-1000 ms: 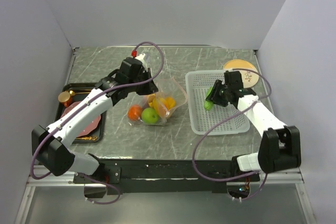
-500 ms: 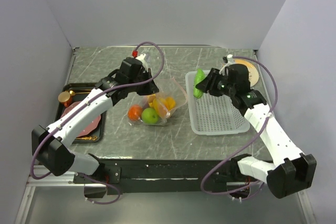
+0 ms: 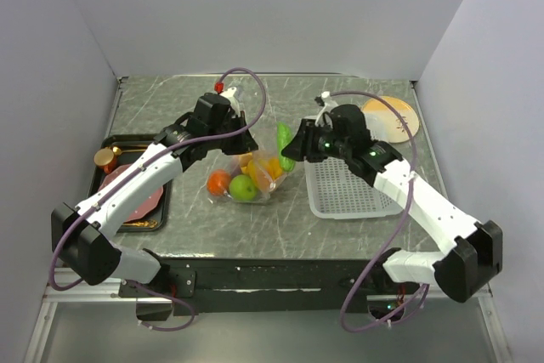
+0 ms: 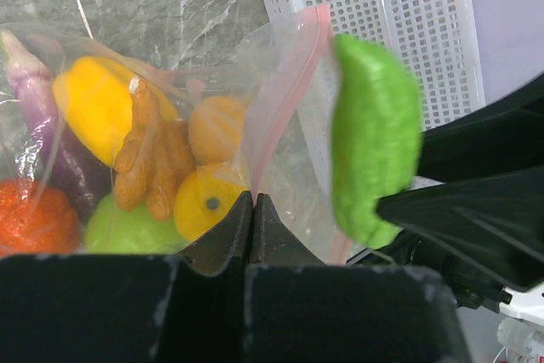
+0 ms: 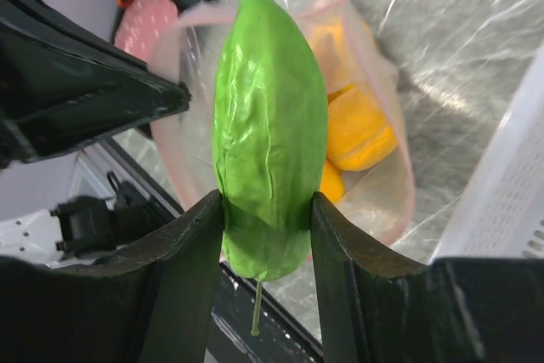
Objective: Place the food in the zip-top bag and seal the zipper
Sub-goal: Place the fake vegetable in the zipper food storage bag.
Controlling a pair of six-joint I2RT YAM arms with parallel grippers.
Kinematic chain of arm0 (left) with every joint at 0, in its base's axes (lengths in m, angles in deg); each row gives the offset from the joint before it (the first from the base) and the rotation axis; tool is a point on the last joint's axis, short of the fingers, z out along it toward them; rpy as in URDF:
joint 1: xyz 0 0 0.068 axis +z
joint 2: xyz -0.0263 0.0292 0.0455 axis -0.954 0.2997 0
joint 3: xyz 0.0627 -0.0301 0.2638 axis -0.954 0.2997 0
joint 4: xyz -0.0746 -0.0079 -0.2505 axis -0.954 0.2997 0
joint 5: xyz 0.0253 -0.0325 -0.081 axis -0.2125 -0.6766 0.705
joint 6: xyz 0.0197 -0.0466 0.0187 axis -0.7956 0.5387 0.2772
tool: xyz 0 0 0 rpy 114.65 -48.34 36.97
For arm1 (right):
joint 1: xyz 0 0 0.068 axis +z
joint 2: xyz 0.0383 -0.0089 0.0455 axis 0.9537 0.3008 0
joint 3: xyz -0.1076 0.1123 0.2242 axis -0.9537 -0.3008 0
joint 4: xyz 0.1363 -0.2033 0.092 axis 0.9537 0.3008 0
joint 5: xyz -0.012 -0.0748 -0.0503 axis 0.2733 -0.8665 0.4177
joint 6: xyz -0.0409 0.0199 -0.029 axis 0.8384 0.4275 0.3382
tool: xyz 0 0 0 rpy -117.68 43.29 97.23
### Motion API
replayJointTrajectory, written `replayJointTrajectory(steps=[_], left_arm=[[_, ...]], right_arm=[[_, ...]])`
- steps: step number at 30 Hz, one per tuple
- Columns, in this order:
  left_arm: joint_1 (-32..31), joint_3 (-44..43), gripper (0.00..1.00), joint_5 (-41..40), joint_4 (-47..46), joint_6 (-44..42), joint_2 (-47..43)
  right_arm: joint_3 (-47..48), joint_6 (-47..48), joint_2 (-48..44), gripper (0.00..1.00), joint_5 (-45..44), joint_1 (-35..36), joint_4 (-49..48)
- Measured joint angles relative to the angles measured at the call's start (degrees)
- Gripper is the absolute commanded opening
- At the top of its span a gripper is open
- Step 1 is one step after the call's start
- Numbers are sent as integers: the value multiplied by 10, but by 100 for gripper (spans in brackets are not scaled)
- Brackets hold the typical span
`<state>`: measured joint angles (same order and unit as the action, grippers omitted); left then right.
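Observation:
The clear zip-top bag lies mid-table and holds food: a tomato, a green apple and yellow-orange pieces. My left gripper is shut on the bag's mouth edge, pinching the pale pink zipper and holding it up. In that view an eggplant, a yellow pepper and a mango show through the plastic. My right gripper is shut on the green cucumber, which points into the open bag mouth. From above, the cucumber hangs just right of the bag.
The white slotted basket stands to the right of the bag, under the right arm. A round wooden plate lies behind it. A black tray on the left carries a pink slab and a small brown jar.
My right arm has lifted the cucumber out of the basket and swung it left to the bag's mouth. The left arm and the bag have stayed put.

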<state>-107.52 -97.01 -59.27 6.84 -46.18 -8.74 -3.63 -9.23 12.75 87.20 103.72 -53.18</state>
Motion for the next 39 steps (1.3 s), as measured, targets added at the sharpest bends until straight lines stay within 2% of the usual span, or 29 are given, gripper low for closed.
replayJointTrajectory(steps=[5,11,23,39], left_arm=[[0,0,1,0,0,0,0],[0,-1,1,0,0,1,0],[0,-19,1,-11,0,1,7],[0,-12,1,6,-12,0,6]], right_arm=[[20,13,37,18,1,22,10],[27,23,40,18,-12,28,22],[31,36,-23,19,-28,30,60],[44,62,18,21,54,30,143]])
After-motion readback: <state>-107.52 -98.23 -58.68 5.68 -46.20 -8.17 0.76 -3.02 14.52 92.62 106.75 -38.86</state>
